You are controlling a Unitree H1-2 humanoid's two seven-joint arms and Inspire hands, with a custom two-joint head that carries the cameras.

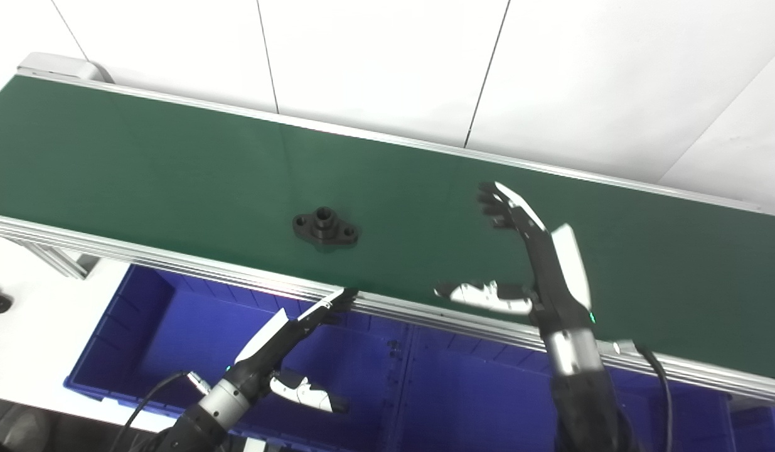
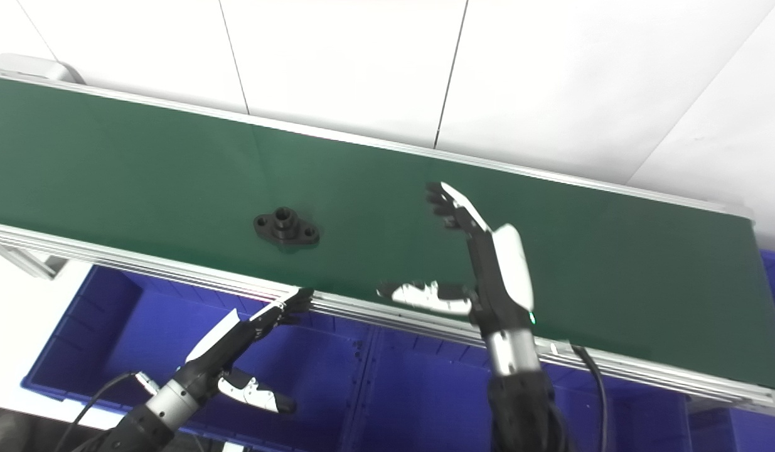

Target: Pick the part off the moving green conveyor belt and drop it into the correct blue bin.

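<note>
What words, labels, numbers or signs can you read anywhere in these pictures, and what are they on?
None: no readable text shows in either view.
Green conveyor belt: plain, no markings.
Black part: no label visible.
Blue bin: no lettering visible.
Left hand and right hand: only small green lights, no writing.

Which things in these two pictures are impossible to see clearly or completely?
- Blue bin, both views: its far part is hidden under the conveyor belt; the near edge is cut off by the picture's bottom.
- Part: too small to read details beyond its holes.
- Belt motion: one still moment cannot show it.
- Left hand and right hand: the arms leave at the bottom edge.
</note>
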